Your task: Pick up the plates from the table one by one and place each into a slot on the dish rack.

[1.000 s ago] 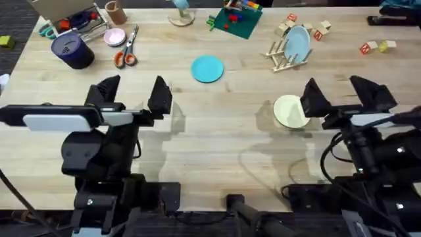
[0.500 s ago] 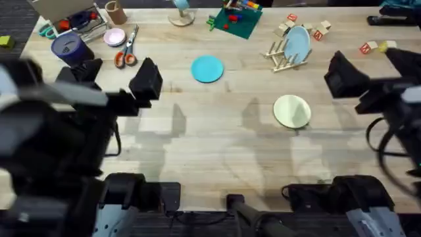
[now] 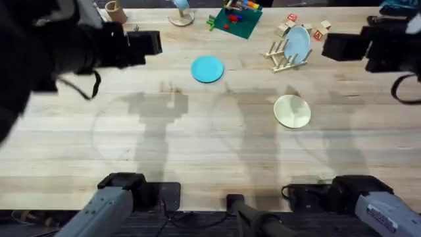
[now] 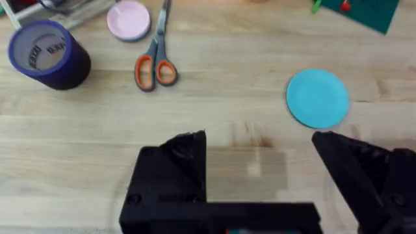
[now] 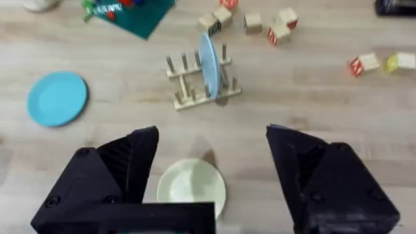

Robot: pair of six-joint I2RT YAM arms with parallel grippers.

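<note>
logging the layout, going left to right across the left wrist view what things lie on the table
purple tape roll → pink dish → orange-handled scissors → turquoise plate → green board

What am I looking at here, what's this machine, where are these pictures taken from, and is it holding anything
It is a robot with two arms at a wooden table. One picture looks down from above; the others come from a camera on each wrist, looking past that arm's own claw. The left claw and the right claw are both open and empty. A turquoise plate and a cream plate lie flat on the table. A pale blue plate stands upright in the small wooden dish rack. Scissors lie nearby.
</note>
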